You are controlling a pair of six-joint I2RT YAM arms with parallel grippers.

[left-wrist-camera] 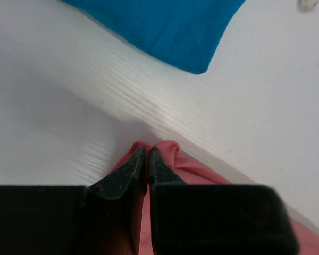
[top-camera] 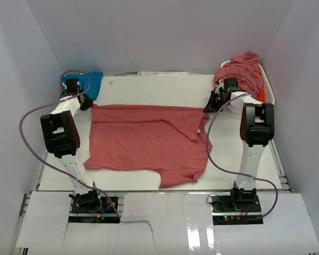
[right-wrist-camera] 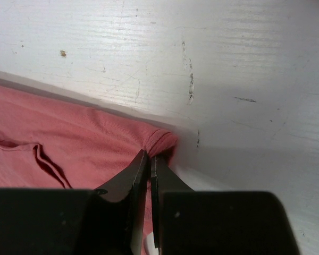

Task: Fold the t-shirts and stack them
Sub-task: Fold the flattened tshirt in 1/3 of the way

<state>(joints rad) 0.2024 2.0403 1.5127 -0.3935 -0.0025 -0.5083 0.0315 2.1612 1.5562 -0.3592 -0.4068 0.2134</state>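
A rose-red t-shirt (top-camera: 149,141) is spread flat on the table (top-camera: 159,85), its 2 far corners pinched in the closed left gripper (left-wrist-camera: 147,152) and right gripper (right-wrist-camera: 150,155). A turquoise t-shirt (left-wrist-camera: 165,26) is bunched beyond the left corner; more red shirts (top-camera: 242,66) are heaped in a white basket (top-camera: 269,90) far right.

Black fingers (right-wrist-camera: 141,172) pinch the rose-red t-shirt (right-wrist-camera: 69,143) corner on the white table (right-wrist-camera: 228,69).
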